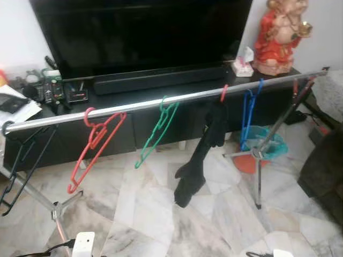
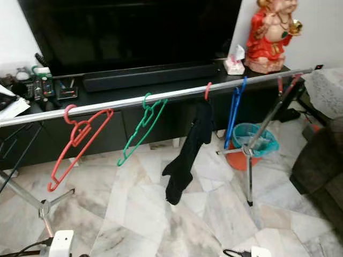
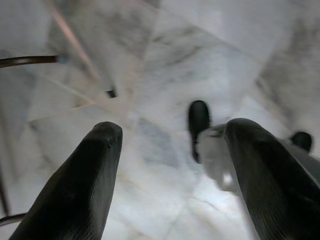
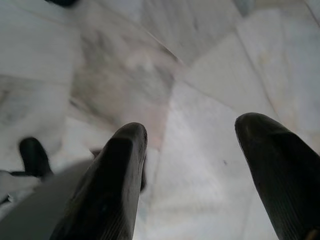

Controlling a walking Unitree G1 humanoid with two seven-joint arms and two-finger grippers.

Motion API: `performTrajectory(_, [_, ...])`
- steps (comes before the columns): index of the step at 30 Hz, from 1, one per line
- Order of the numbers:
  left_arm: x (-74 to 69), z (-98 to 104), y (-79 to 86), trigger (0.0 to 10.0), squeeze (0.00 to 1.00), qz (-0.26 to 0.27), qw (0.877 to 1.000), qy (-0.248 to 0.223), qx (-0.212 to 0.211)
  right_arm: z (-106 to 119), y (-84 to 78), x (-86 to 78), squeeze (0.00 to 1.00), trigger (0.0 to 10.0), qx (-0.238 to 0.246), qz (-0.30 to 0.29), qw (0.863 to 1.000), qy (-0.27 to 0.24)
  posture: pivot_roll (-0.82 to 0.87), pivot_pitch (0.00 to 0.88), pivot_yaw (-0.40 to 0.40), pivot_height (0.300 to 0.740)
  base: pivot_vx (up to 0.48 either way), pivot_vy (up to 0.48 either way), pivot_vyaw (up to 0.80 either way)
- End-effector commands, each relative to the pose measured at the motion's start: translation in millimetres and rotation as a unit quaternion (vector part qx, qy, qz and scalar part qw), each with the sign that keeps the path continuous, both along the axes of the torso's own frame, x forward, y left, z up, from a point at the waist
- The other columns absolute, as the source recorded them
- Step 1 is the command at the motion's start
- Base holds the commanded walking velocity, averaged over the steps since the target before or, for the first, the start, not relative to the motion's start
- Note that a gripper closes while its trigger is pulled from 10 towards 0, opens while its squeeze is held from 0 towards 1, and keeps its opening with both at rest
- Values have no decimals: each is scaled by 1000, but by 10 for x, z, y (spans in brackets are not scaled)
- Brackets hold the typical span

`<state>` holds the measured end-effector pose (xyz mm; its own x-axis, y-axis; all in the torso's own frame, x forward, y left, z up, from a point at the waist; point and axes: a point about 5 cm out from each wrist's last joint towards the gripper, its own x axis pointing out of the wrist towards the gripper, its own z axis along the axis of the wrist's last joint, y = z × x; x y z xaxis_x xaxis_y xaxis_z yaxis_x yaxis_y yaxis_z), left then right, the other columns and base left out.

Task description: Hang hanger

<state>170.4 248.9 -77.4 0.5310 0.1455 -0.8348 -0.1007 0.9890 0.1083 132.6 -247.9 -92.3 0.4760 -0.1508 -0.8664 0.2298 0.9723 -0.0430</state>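
A silver rail (image 1: 134,105) runs across the room on tripod stands. Along it hang a black hanger (image 1: 19,160) at the far left, a red hanger (image 1: 96,142), a green hanger (image 1: 157,131), a red hook carrying a black garment (image 1: 201,155), a blue hanger (image 1: 247,115) and a red hanger (image 1: 295,85) near the right end. My left gripper (image 3: 175,130) hangs low over the marble floor, open and empty. My right gripper (image 4: 194,125) is also low over the floor, open, with nothing between its fingers.
Behind the rail stands a black TV console (image 1: 161,120) with a TV (image 1: 144,32), a soundbar (image 1: 161,79), remotes and a red statue (image 1: 278,35). A teal basket (image 1: 265,140) sits by the right tripod (image 1: 258,155). A dark sofa (image 1: 324,171) is at the right.
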Motion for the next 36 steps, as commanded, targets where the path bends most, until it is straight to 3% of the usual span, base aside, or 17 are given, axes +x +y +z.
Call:
performTrajectory(1, [-45,7,78,10000,0,19,1000,-9,10,-1,43,31,0,10000,1,7,1000,-3,107,0,-28,740,0,0,0])
performTrajectory(3, [-27,46,150,10000,0,28,999,-30,20,93,285,384,0,10000,9,38,997,-66,118,0,-34,740,0,0,0])
performTrajectory(4, [-3,70,178,10000,0,32,998,-42,24,124,331,466,0,10000,4,44,996,-81,121,0,-38,740,0,0,0])
performTrajectory(9, [227,263,283,10000,0,30,991,-126,30,246,307,650,0,10000,-36,48,989,-133,137,0,-29,740,0,0,0])
performTrajectory(16, [392,483,363,10000,0,9,974,-217,58,422,140,771,0,10000,-66,27,974,-215,82,0,46,740,0,0,0])
performTrajectory(18, [483,629,347,10000,0,-19,961,-269,57,524,99,815,0,10000,-84,30,961,-262,77,0,56,740,0,0,0])
performTrajectory(21, [530,789,258,10000,0,-53,942,-326,54,620,56,781,0,10000,-115,35,945,-304,78,0,49,740,0,0,0])
performTrajectory(23, [459,919,142,10000,0,-74,927,-364,54,714,47,653,0,10000,-140,50,929,-340,76,0,39,740,0,0,0])
performTrajectory(25, [434,937,116,10000,0,-78,925,-368,55,731,48,625,0,10000,-142,54,926,-345,72,0,39,740,0,0,0])
performTrajectory(28, [248,993,-19,10000,0,-93,917,-383,57,899,41,470,0,10000,-152,85,907,-382,46,0,37,740,0,0,0])
performTrajectory(29, [248,993,-19,10000,0,-93,917,-383,57,899,41,470,0,10000,-152,85,907,-382,46,0,37,740,0,0,0])
performTrajectory(31, [200,1176,-131,10000,0,-91,905,-413,52,1093,-14,375,0,10000,-167,70,895,-407,39,0,28,740,0,0,0])
performTrajectory(36, [339,1388,-246,10000,0,-96,890,-444,53,1308,20,469,0,10000,-171,63,880,-438,38,0,10,740,0,0,0])
